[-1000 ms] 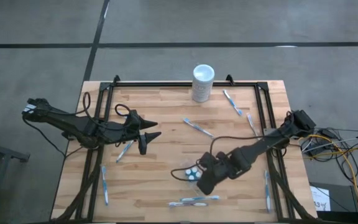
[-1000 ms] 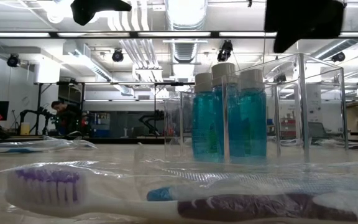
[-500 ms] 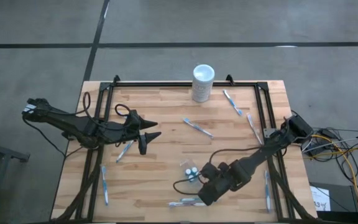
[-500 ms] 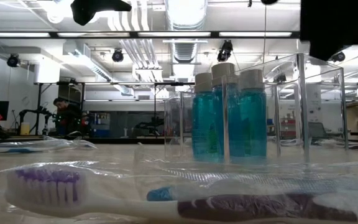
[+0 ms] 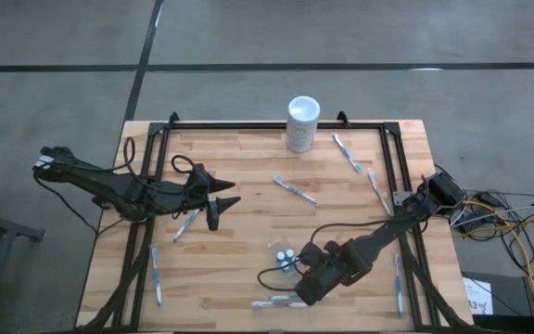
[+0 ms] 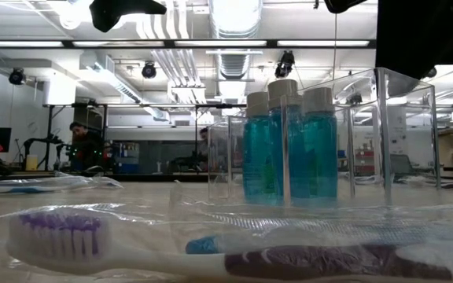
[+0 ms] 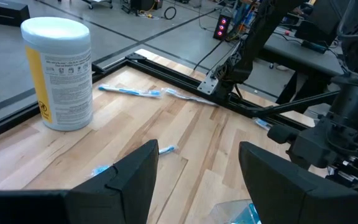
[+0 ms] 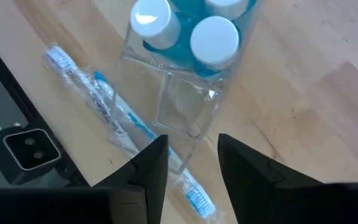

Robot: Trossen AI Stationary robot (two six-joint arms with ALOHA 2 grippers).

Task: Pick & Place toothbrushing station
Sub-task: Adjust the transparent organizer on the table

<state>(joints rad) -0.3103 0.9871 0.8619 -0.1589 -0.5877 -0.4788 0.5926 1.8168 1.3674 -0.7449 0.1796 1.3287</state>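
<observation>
Right gripper (image 8: 188, 165) jaws apart above clear cup (image 8: 188, 102) of white-capped teal tubes (image 8: 215, 38).

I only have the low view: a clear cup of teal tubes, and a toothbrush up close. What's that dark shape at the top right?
Observer: That's the right arm. The right gripper hangs close to the clear cup, fingers apart, holding nothing.
Operator: And the left one?
Observer: The left gripper waits open over the table's left half, away from the cup.
Operator: Anything at the far edge?
Observer: A white cylinder stands upright there.
</observation>
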